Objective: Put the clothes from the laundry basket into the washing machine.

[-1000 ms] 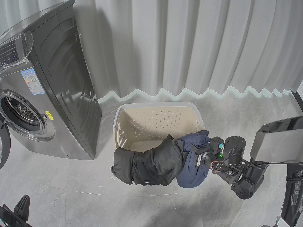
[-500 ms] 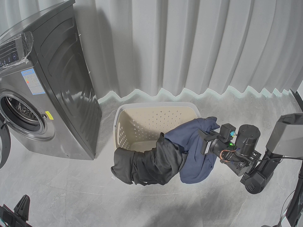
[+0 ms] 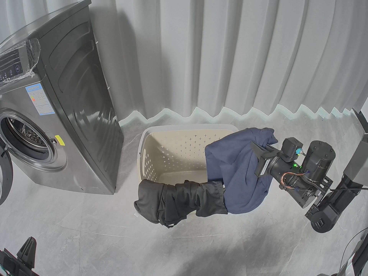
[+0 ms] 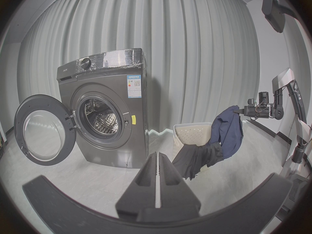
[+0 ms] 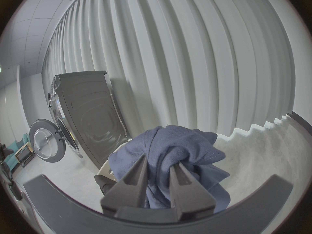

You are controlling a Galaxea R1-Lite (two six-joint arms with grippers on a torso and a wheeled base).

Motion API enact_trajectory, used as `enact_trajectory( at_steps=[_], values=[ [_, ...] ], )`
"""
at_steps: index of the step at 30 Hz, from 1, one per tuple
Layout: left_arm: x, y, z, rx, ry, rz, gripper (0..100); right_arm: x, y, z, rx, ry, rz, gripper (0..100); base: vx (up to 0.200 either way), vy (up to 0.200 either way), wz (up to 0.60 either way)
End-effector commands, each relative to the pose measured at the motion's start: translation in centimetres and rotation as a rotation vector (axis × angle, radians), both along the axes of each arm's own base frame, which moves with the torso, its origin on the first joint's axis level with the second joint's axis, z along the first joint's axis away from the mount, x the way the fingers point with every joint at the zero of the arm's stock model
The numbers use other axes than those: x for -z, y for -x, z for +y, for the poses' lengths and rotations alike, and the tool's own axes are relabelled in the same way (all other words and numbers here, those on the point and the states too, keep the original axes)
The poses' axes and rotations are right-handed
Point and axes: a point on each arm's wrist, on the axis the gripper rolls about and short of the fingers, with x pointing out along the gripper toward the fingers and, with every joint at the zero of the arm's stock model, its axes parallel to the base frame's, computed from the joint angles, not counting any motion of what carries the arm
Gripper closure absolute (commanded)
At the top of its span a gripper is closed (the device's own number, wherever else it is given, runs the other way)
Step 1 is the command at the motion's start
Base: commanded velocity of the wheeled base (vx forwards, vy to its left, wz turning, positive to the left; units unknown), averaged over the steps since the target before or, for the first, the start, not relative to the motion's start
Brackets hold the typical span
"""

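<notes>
One basket (image 3: 153, 154), two garments: right gripper (image 5: 158, 166) clamps the blue garment (image 3: 237, 173) above its right rim; black garment (image 3: 176, 202) drapes its front rim; left gripper (image 4: 157, 156) closed, empty.

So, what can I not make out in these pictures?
- Laundry basket floor, head view: the blue garment and black garment cover its near part; more clothes: cannot tell.
- Washing machine door, head view: cut off by the left edge.
- Left gripper, head view: cut off by the bottom-left corner.
</notes>
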Motion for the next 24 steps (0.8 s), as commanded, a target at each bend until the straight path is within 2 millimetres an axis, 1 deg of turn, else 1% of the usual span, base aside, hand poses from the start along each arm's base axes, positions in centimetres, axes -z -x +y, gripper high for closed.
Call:
enact_trajectory(
  at_steps=[1, 5, 7, 9, 10, 12, 14, 15, 16, 19, 22, 24],
  values=[
    [0.5, 0.0, 0.0, 0.000, 0.001, -0.002, 100, -1.7, 0.7, -0.4, 0.000, -0.025, -0.048, 100, 0.000, 0.000, 0.00],
    [0.5, 0.0, 0.0, 0.000, 0.002, -0.002, 100, -3.4, 1.4, -0.8, 0.003, -0.037, -0.092, 100, 0.000, 0.000, 0.00],
    [0.5, 0.0, 0.0, 0.000, 0.002, -0.002, 100, -3.7, 1.8, -1.0, 0.014, -0.026, -0.088, 100, 0.000, 0.000, 0.00],
    [0.5, 0.0, 0.0, 0.000, 0.002, -0.002, 100, -4.2, 2.8, -1.5, 0.058, 0.002, -0.066, 100, 0.000, 0.000, 0.00],
    [0.5, 0.0, 0.0, 0.000, 0.001, -0.002, 100, -4.2, 2.8, -1.5, 0.061, 0.003, -0.065, 100, 0.000, 0.000, 0.00],
    [0.5, 0.0, 0.0, 0.000, 0.001, -0.002, 100, -5.5, 3.6, -1.8, 0.088, 0.002, -0.065, 100, 0.000, 0.000, 0.00],
    [0.5, 0.0, 0.0, 0.000, 0.001, -0.002, 100, -5.9, 3.9, -1.8, 0.085, 0.000, -0.069, 100, 0.000, 0.000, 0.00],
    [0.5, 0.0, 0.0, 0.000, 0.002, -0.002, 100, -6.9, 4.4, -1.9, 0.081, -0.012, -0.090, 100, 0.000, 0.000, 0.00],
    [0.5, 0.0, 0.0, 0.000, 0.004, -0.002, 100, -7.5, 4.8, -2.1, 0.082, -0.019, -0.101, 100, 0.000, 0.000, 0.00],
    [0.5, 0.0, 0.0, 0.000, 0.004, -0.002, 100, -8.7, 5.7, -2.5, 0.092, -0.021, -0.107, 100, 0.000, 0.000, 0.00],
    [0.5, 0.0, 0.0, 0.000, 0.002, -0.002, 100, -9.4, 6.7, -2.8, 0.095, -0.017, -0.092, 100, -0.200, 0.000, 0.00],
    [0.5, 0.0, 0.0, 0.000, 0.002, -0.002, 100, -9.4, 7.2, -2.8, 0.086, -0.009, -0.077, 100, -0.200, 0.000, 0.00]
  ],
)
